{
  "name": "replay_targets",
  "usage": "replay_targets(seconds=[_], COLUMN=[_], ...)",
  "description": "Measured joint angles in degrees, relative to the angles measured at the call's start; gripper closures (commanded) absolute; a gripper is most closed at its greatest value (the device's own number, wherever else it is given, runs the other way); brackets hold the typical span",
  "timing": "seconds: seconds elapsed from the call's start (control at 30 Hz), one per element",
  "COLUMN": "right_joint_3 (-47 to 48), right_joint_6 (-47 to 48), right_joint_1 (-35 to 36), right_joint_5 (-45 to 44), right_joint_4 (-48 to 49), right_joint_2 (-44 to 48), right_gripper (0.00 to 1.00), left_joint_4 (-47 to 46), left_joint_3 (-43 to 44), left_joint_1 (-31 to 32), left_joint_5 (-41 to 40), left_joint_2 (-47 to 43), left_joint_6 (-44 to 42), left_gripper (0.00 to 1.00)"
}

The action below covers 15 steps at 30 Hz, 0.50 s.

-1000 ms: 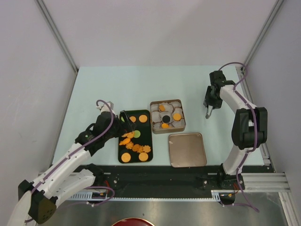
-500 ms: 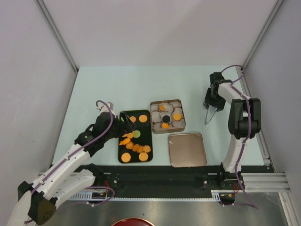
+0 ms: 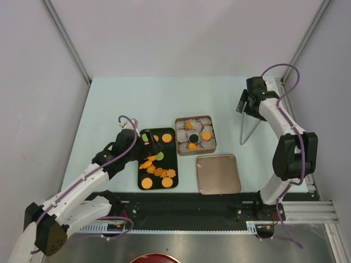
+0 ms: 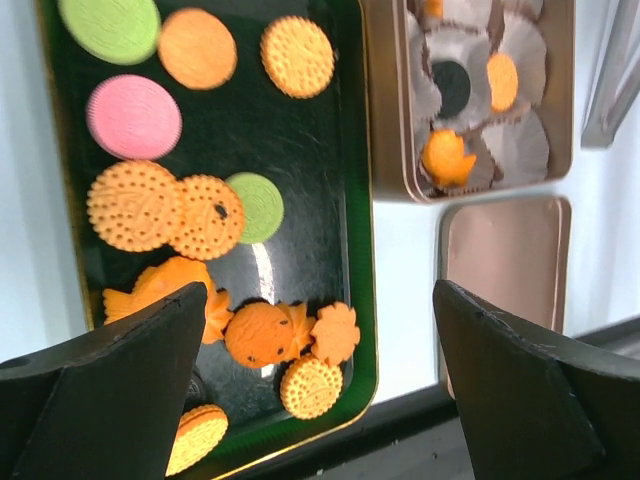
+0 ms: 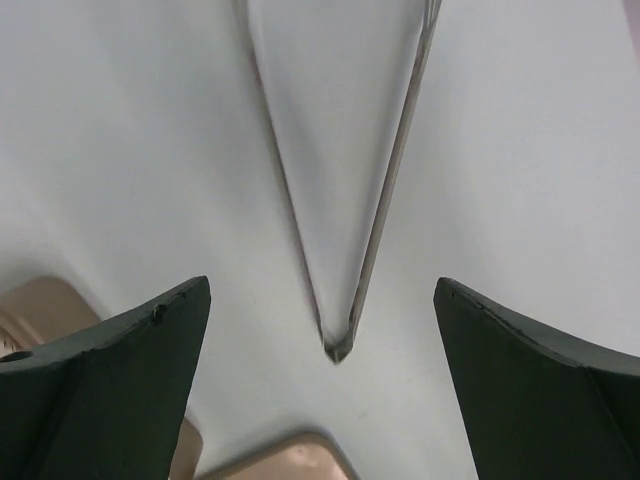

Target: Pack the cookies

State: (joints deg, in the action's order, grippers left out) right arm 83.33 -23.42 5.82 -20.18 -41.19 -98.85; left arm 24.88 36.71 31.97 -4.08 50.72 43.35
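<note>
Several cookies (image 4: 203,216), mostly orange with green and pink ones, lie on a black tray (image 4: 300,150) in the left wrist view. From the top view, my left gripper (image 3: 152,141) hovers open over the tray's far half (image 3: 157,184), with nothing between its fingers (image 4: 100,390). A few cookies (image 3: 206,135) sit in paper cups inside the tin (image 3: 195,135). My right gripper (image 3: 243,107) is open at the far right, above metal tongs (image 3: 242,139) lying flat on the table. The tongs (image 5: 340,342) lie between its spread fingers (image 5: 110,380), untouched.
The tin's flat lid (image 3: 218,174) lies on the table near the front, right of the tray. The lid's corner (image 5: 290,462) shows below the tongs' tip. A rail (image 3: 299,208) runs along the table's near edge by the arm bases.
The right gripper opened and let go of the tongs, which now lie on the table; that arm drew back and up. The left gripper shifted slightly right over the tray.
</note>
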Motion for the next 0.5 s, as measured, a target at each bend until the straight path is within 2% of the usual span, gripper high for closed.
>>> replay_targets(seconds=[0.07, 0.17, 0.2, 0.3, 0.37, 0.4, 0.5], right_joint_3=[-4.81, -12.13, -15.41, -19.89, -20.68, -20.7, -20.7], right_joint_6=[-0.74, -2.45, -3.65, -5.46, -6.4, -6.56, -6.29], right_joint_1=[3.65, 11.3, 14.47, 16.9, 17.05, 17.31, 19.04], right_joint_5=[-2.29, -3.37, -2.34, -0.26, -0.31, -0.33, 0.44], right_joint_4=[0.63, 2.93, 4.22, 6.34, 6.86, 7.04, 6.16], right_joint_2=[4.52, 14.16, 19.26, 30.45, 35.65, 36.92, 37.55], right_gripper=[0.05, 0.2, 0.36, 0.55, 0.55, 0.52, 0.48], left_joint_4=[-0.7, -1.73, -2.32, -3.06, -3.26, -3.41, -4.02], left_joint_3=[-0.17, -0.17, -0.13, 0.94, 2.73, 3.89, 6.47], left_joint_1=[0.57, 3.58, 5.62, 11.56, 15.47, 17.11, 19.8], left_joint_5=[1.81, 2.71, 2.6, 1.53, 0.13, -0.57, -1.75], left_joint_2=[1.27, 2.75, 3.41, 6.27, 9.35, 11.06, 15.41], left_joint_6=[-1.01, -2.19, -2.54, -3.23, -3.32, -3.3, -2.62], left_gripper=[0.0, 0.0, 0.0, 0.0, 0.0, 0.01, 0.02])
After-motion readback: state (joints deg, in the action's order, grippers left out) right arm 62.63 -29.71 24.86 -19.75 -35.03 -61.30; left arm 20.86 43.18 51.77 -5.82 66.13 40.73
